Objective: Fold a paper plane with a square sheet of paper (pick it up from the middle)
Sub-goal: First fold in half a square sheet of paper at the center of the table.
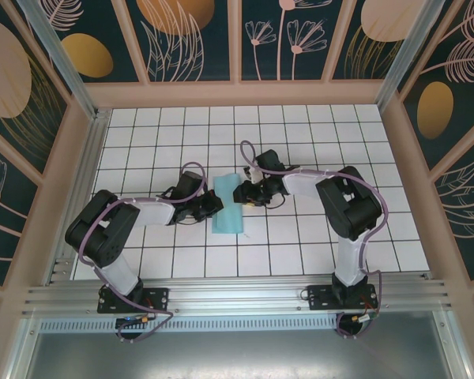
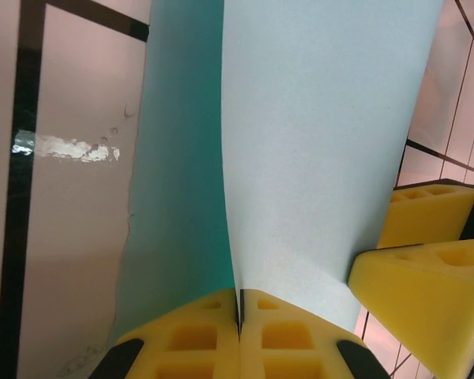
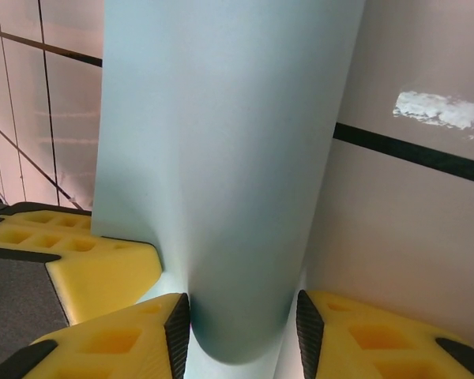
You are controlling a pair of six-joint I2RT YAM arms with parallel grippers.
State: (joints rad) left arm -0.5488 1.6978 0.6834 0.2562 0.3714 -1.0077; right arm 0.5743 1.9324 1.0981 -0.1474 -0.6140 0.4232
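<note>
Folded turquoise sheet of paper (image 1: 228, 208) lies mid-frame on the white grid table (image 1: 300, 245) in the top view; the left gripper (image 2: 238, 316) pinches its edge between closed yellow fingers (image 2: 189, 339), while the right gripper (image 3: 241, 335) straddles the rounded fold, jaws apart

A white-tiled counter (image 1: 316, 253) with dark grid lines sits between dark teal wall panels (image 1: 193, 47) bearing gold ovals and pale plant outlines; an aluminium rail (image 1: 237, 294) runs along its near edge.
</note>
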